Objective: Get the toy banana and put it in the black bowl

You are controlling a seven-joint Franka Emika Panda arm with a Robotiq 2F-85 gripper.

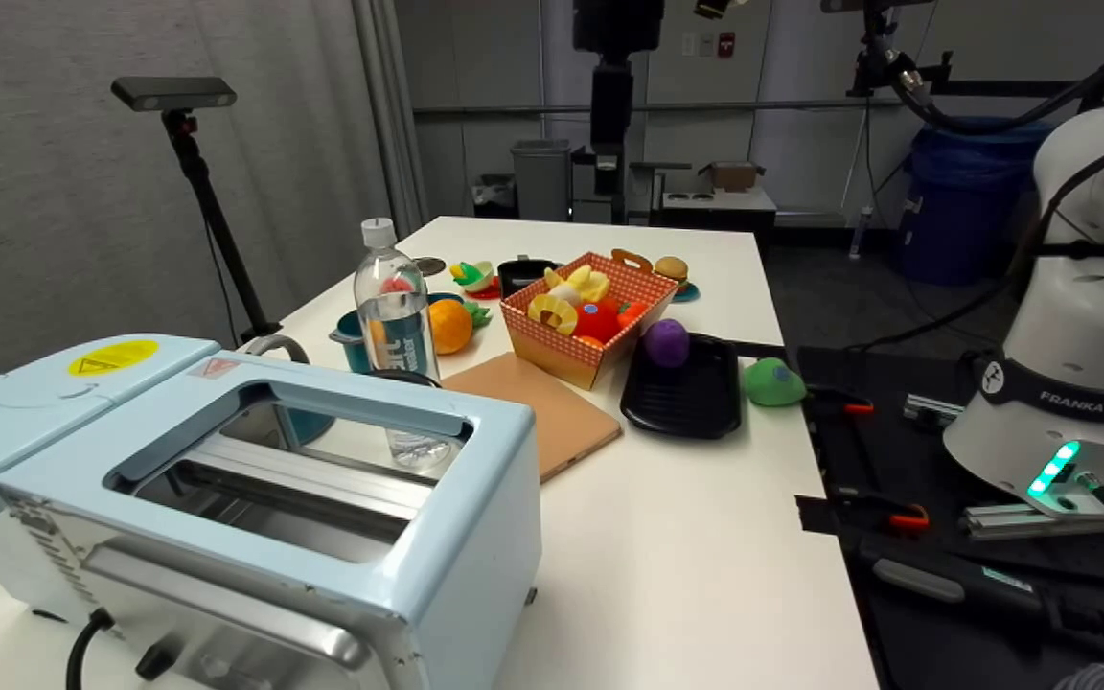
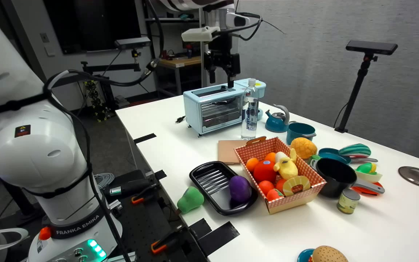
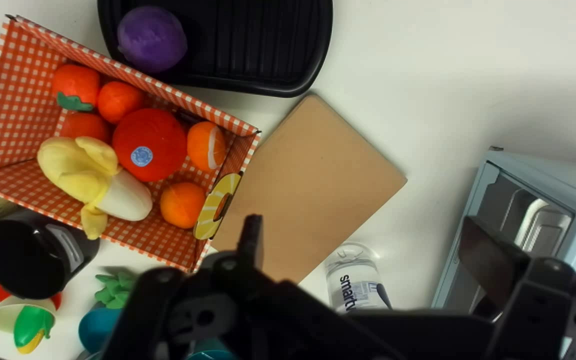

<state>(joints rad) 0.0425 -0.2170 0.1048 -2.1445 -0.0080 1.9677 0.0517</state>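
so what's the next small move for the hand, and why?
I'd probably slide the open hand sideways over the basket before lowering: in the wrist view the toy banana lies in that basket, left of both fingertips, while the bottle shows between them, so descending here would likely miss.

This looks like a robotics lab. In an exterior view, a white robot arm (image 2: 44, 143) fills the left of the frame, with a black board (image 2: 140, 218) at its foot and orange-tipped clamps (image 2: 158, 248) nearby. A camera (image 2: 371, 47) on a pole (image 2: 356, 91) stands upper right, before a gray curtain (image 2: 315, 72). In an exterior view, a gray trash bin (image 1: 542, 182) and a red wall box (image 1: 725, 44) show upper middle.
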